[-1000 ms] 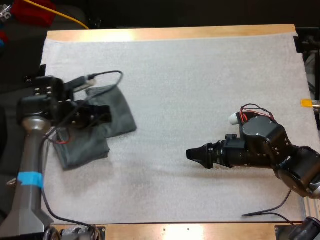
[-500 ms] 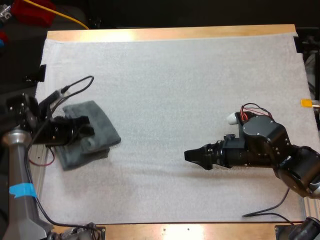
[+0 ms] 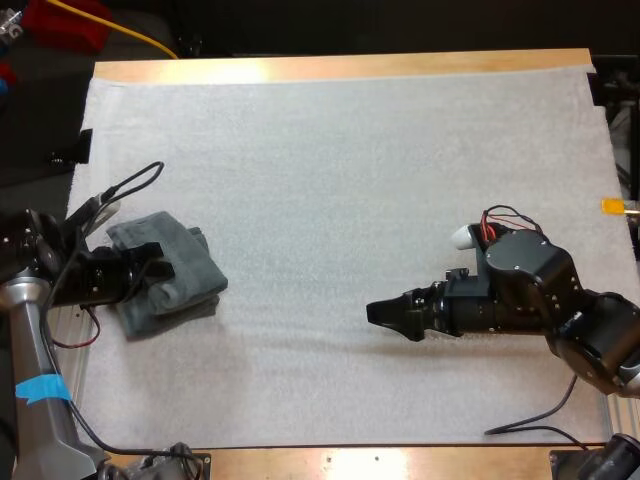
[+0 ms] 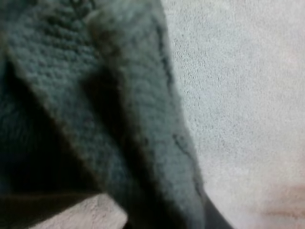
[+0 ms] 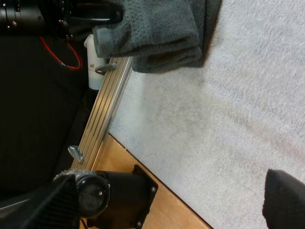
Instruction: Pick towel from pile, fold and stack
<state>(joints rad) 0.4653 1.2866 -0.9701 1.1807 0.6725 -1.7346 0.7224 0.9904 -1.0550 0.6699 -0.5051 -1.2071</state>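
Currently my left gripper is clamped on the bunched towel at the left edge of the mat. My right gripper hangs open at mid-mat, well apart. Risk: a shallow pinch could shed layers, and the towel could snag the side rail.

The towel lies at the left edge of the mat, with the left gripper at its left side. The right gripper hangs well apart, over the mat's right half.

Wooden table w/ white mat, dark bkgd beyond far edge, prob. yellow cable there.
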